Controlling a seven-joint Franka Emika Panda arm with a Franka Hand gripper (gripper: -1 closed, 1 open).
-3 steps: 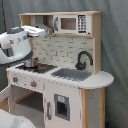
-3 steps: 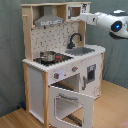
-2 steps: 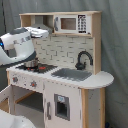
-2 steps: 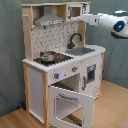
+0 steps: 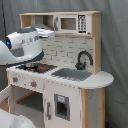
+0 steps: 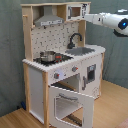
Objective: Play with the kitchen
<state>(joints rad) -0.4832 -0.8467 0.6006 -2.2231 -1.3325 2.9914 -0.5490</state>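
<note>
I've got the arm [image 6: 107, 19] up in front of the kitchen [image 6: 62, 65] top shelf by the microwave [image 6: 75, 11]; can't tell the gripper's state. Oven door [image 6: 71, 102] hangs open below, pot [image 6: 48, 56] on the stovetop.

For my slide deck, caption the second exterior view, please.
Robot arm reaches toward the toy kitchen's microwave; oven door hangs open, pot on stove.

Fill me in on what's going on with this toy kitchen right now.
A robot arm is reaching toward the top shelf of the toy kitchen, up by the small microwave. Its tip is still out in front of the shelf. The oven door hangs open at the bottom, a small pot sits on the stovetop, and the black faucet stands behind the sink.
</note>
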